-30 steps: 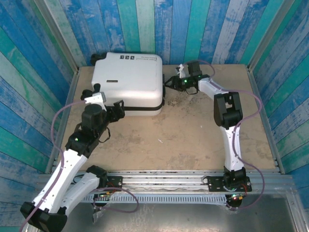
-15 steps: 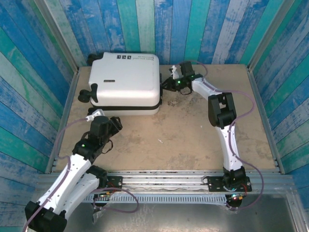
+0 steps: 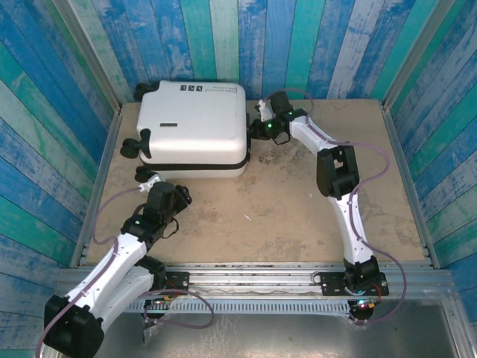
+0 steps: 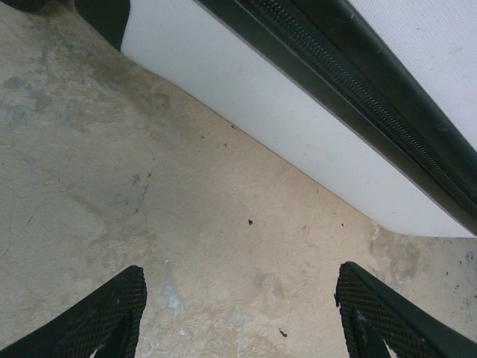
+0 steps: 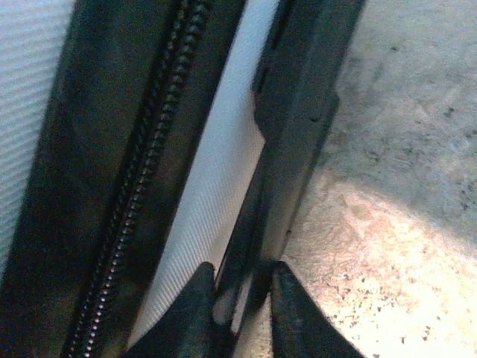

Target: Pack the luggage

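The luggage (image 3: pixel 195 127), a white hard-shell suitcase with black wheels and a black zipper band, lies flat and closed at the table's back left. My right gripper (image 3: pixel 256 128) is at its right side. In the right wrist view its fingers (image 5: pixel 201 298) pinch the black side handle (image 5: pixel 298 127), beside the white shell (image 5: pixel 216 201) and zipper (image 5: pixel 141 186). My left gripper (image 3: pixel 165 181) hovers just in front of the suitcase's near edge, open. In the left wrist view it (image 4: pixel 238 287) has only bare table between its fingers, with the suitcase wall (image 4: pixel 298 127) ahead.
The tan tabletop (image 3: pixel 283 216) is bounded by blue and green plank walls at the back and sides. A suitcase wheel (image 3: pixel 133 147) sticks out on the left side. The arms' mounting rail (image 3: pixel 253 280) runs along the near edge.
My right gripper closed on the side handle and the suitcase shifted left and squared up. My left gripper drew back from the suitcase's front edge toward the near side.
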You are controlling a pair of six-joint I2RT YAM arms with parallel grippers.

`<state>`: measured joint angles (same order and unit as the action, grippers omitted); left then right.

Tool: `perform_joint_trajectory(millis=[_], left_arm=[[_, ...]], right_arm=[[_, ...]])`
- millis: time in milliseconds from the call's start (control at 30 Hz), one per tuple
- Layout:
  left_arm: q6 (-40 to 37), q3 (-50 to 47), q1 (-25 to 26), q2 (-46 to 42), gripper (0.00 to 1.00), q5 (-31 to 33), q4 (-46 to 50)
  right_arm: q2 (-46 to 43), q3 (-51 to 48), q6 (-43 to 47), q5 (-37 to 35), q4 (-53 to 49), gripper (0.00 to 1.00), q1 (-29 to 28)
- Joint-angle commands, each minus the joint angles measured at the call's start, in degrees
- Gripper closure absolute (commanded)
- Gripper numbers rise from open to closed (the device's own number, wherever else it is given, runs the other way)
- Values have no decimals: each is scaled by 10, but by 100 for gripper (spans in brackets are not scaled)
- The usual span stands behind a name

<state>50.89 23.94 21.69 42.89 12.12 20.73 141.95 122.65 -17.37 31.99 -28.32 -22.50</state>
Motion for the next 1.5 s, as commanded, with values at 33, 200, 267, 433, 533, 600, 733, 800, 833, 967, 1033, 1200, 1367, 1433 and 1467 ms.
perform_joint_trajectory(millis=[33,200,267,433,533,600,733,800,833,967,1033,1200,1367,1433,1467], left_arm=[[-6,20,-1,7,30,8,-11],[-21,46,0,72,31,1,-27],[-28,59,0,92,32,4,-31],[-48,83,-1,103,31,13,-37],[-52,82,0,90,31,12,-41],[-54,78,-1,76,32,5,-43],[-66,73,0,26,33,-9,-25],[-77,70,-1,-10,33,-14,-16],[-83,72,0,-28,33,-17,-10],[-117,92,-1,-100,34,-36,15],[-129,109,-1,-123,33,-50,27],[-165,169,0,-116,29,-103,44],[-226,239,0,-50,25,-136,52],[-251,256,1,-21,23,-143,43],[-261,263,2,-9,22,-146,40]], right_arm=[[-30,-55,23,-54,-26,93,-25],[-176,-295,-63,-83,105,100,-9],[-236,-389,-98,-95,155,100,-2],[-373,-575,-155,-134,225,100,-1],[-431,-652,-183,-153,252,100,-11],[-466,-693,-197,-166,270,100,-26],[-521,-761,-216,-197,286,100,-62],[-549,-792,-222,-210,296,99,-76],[-563,-805,-223,-213,301,99,-82],[-612,-855,-211,-219,312,91,-108],[-636,-873,-205,-219,306,83,-114],[-742,-913,-167,-252,231,57,-114],[-878,-959,-80,-273,183,53,-114],[-930,-1004,-32,-218,246,53,-131],[-951,-1024,-11,-199,278,53,-137]])
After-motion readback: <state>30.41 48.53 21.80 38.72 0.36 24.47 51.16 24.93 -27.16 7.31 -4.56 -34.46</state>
